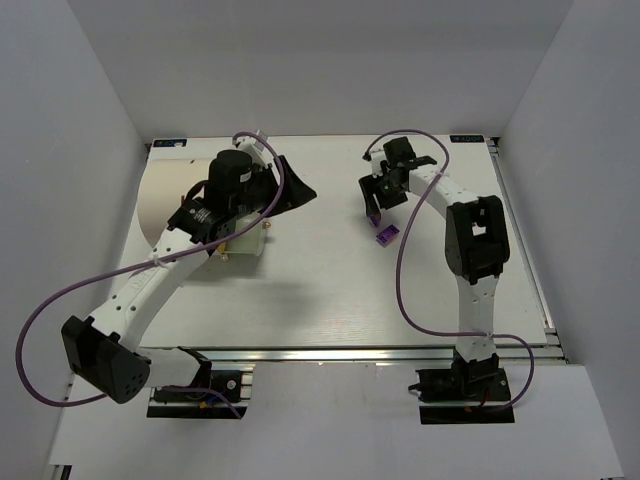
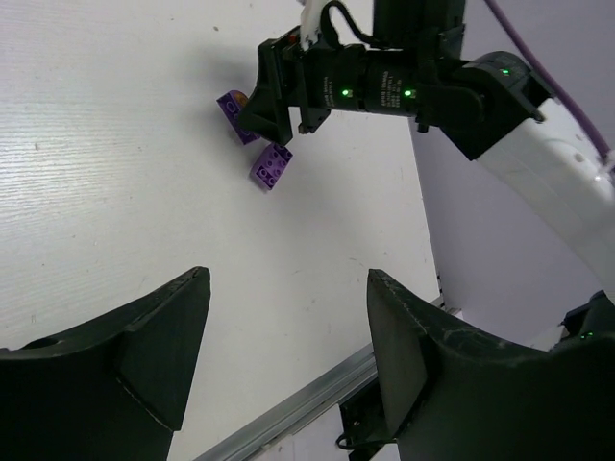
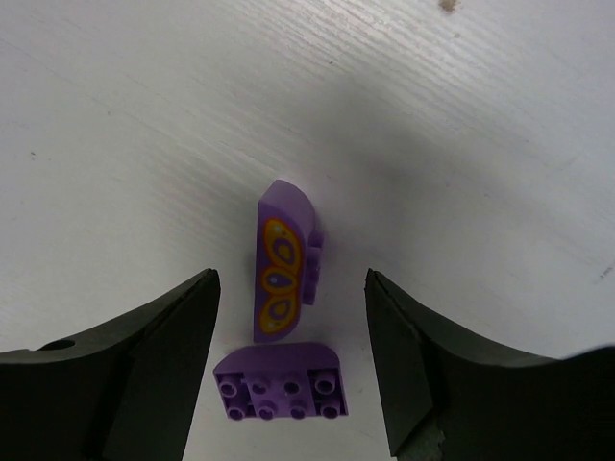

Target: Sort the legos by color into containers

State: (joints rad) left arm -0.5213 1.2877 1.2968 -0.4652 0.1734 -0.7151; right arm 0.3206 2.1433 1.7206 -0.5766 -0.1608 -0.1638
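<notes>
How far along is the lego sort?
Done: nothing visibly sorted; the drum contents can't be seen.
In hand: the right gripper is open over two purple bricks on the table, gripping neither. The left gripper is open and empty.
Remaining: both purple bricks; no other colours in view.

table: white, wood-grained | walls: plain white, three sides | near edge: metal rail | light: even

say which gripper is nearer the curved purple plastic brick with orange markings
Right: right gripper hovers over the curved purple brick; left gripper is well off to the left.
</notes>
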